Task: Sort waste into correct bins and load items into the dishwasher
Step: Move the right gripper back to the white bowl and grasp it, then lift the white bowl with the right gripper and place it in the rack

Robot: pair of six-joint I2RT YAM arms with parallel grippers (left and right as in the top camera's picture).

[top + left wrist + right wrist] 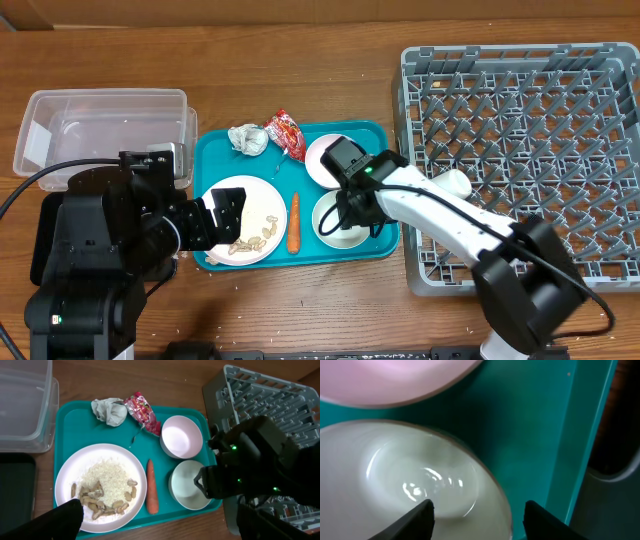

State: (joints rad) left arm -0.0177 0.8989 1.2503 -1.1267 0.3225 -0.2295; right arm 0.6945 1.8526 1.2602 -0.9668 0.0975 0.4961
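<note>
On the teal tray [215, 150] lie a white plate [225, 192] of rice and peanuts, a carrot [294, 222], a crumpled tissue [246, 138], a red wrapper [287, 133], a pink bowl [322, 152] and a pale green bowl [329, 213]. My right gripper [478, 512] is open, its fingers straddling the green bowl's [420, 480] right rim, one inside and one outside. My left gripper [155, 525] is open and empty high above the left side of the plate [100, 485]. The grey dishwasher rack [520, 150] stands at the right.
A clear plastic bin [100, 125] stands at the back left, with a black bin [15, 490] in front of it. A white cup [455, 183] lies in the rack near its left wall. The tray's right rim [585, 445] lies close to the rack.
</note>
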